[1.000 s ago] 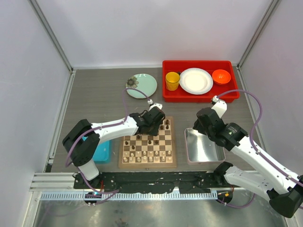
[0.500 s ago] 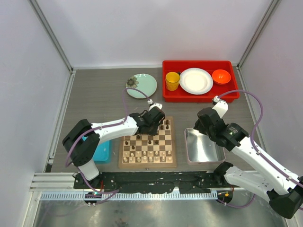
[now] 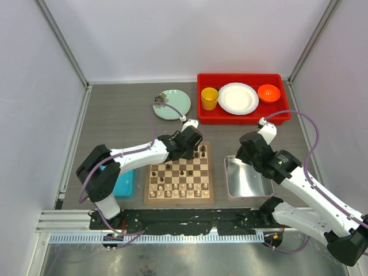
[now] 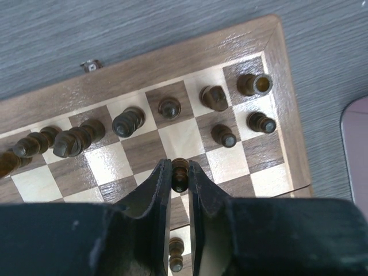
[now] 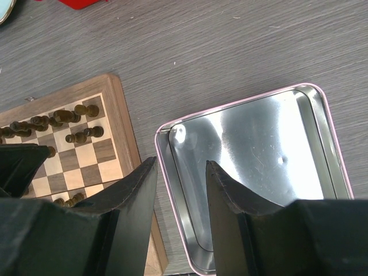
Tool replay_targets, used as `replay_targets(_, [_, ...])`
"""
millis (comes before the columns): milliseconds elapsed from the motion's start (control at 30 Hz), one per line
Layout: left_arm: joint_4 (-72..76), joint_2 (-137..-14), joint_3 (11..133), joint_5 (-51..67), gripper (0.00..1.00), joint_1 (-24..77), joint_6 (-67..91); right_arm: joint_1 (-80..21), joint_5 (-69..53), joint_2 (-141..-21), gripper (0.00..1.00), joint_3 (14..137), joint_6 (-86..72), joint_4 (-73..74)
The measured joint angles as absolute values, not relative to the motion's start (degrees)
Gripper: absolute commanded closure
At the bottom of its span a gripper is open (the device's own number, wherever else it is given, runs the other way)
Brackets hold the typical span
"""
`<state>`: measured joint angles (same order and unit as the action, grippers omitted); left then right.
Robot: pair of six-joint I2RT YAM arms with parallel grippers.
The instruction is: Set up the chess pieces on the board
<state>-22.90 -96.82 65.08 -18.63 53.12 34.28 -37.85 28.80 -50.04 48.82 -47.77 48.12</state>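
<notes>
The board [image 3: 179,199] lies at the table's near middle, its brown wood border [image 4: 172,63] showing in the left wrist view. Dark brown chess pieces [image 4: 132,119] stand along its far rows and pale ones [image 3: 175,194] along its near row. My left gripper [image 4: 180,165] is shut on a dark pawn [image 4: 180,174], held just above the far squares [image 3: 190,144]. My right gripper [image 5: 181,164] is open and holds nothing, hovering over the far left corner of the silver metal tray [image 5: 313,100].
A red bin [image 3: 241,118] at the back right holds a yellow cup [image 3: 209,98], a white plate [image 3: 238,98] and an orange bowl [image 3: 268,92]. A pale green plate [image 3: 172,104] lies behind the board. A blue tray [image 3: 123,184] sits left of the board.
My left gripper has closed on the dark pawn and shifted slightly toward the board's far edge. The right arm has stayed still.
</notes>
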Motion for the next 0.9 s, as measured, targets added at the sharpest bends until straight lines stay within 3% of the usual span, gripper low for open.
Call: replay_targets(900, [-21.26,-101.54,66.96,-19.57,0.76,53.12,34.04,-37.36,28.77,-48.99,0.55,48.73,-47.72,48.95])
